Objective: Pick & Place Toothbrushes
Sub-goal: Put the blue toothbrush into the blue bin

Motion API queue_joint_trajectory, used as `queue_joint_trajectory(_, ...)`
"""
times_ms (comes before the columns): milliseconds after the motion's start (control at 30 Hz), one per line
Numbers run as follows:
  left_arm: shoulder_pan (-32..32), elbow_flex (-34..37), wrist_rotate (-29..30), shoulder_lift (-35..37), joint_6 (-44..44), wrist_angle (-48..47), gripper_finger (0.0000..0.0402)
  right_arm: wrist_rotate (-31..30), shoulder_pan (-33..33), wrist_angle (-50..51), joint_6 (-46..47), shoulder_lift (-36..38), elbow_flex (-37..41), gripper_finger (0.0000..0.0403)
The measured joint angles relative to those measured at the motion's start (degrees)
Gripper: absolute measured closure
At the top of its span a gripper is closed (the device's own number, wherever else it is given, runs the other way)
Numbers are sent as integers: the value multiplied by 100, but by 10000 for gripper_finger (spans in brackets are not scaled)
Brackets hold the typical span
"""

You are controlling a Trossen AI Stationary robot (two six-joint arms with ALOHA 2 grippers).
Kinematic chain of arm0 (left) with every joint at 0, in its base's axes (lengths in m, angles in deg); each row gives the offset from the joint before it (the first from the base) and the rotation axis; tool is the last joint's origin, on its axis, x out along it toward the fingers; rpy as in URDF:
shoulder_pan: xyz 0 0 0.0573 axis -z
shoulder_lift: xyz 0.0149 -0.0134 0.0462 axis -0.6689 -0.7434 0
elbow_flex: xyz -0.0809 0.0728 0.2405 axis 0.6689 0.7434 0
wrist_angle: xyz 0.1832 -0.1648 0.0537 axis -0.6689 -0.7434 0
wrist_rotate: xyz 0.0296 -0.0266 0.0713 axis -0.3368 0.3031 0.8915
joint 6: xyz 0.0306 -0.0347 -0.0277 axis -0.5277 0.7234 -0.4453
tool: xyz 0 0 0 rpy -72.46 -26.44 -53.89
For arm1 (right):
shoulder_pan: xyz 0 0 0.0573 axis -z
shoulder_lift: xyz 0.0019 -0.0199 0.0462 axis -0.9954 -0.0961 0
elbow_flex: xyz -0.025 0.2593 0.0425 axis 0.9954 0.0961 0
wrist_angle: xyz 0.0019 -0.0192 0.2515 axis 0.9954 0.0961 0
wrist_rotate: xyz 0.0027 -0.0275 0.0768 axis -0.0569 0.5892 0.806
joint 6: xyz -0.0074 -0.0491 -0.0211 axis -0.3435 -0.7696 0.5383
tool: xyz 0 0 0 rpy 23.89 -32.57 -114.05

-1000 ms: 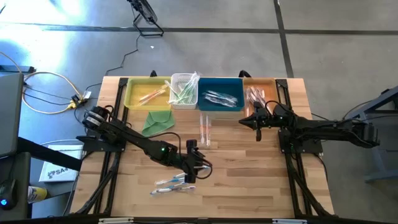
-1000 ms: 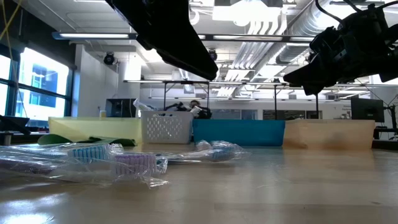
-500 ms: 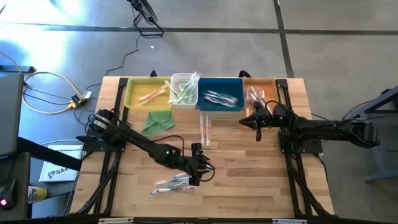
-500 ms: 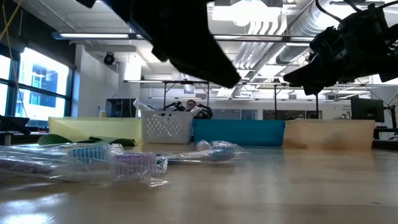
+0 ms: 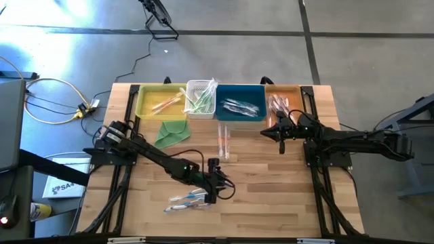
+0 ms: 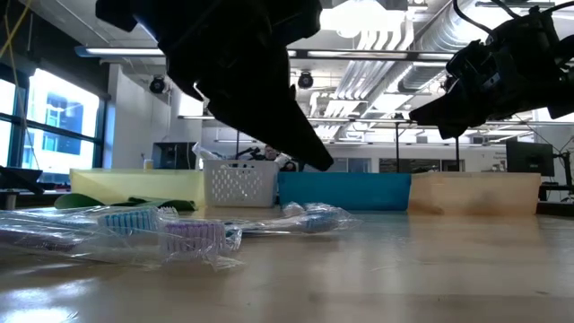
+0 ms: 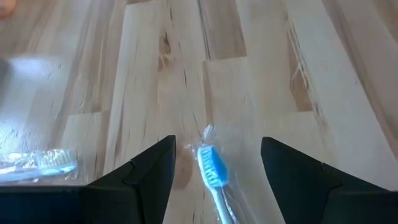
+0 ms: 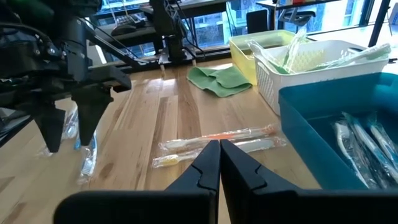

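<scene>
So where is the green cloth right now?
In the high view, the green cloth lies on the table's left side, just in front of the yellow bin and behind the left arm.

Lab or workshop: wooden bench (image 5: 271,196) on grey concrete floor (image 5: 366,41), loose cables (image 5: 47,102) at 9 o'clock, exposed ceiling ducts (image 6: 395,36), strip lights, monitors (image 8: 261,18) behind.

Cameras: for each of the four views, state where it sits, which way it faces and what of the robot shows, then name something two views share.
High view: overhead, straight down on the table; both arms.
Low view: tabletop height, facing the bins; arms overhead.
Left wrist view: above the wood, down past the open left gripper at a blue toothbrush.
Right wrist view: past the shut right gripper across the table; left arm beyond.
Shared: green cloth, high and right wrist.
</scene>
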Motion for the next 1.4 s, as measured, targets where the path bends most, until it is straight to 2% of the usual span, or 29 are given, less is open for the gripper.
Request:
queue_joint_trajectory(433,0,0,-86,0,1,-57,172,13,-1,-1,-11,0,0,399)
queue_joint_trajectory(567,-92,0,229,0,-208,91,172,54,-1,21,114,0,0,399)
queue_joint_trajectory(800,-323,-2,291,0,-220,252,172,50,-1,-4,116,0,0,399)
queue_joint_trajectory(1033,-341,-2,152,1,-258,264,172,46,0,-18,97,-1,0,399)
queue_joint_trajectory(1200,-339,-2,-366,2,-214,266,172,45,-1,-12,26,0,0,399)
queue_joint_trajectory(1400,-332,-2,-424,4,-214,126,172,52,0,-1,26,0,0,399)
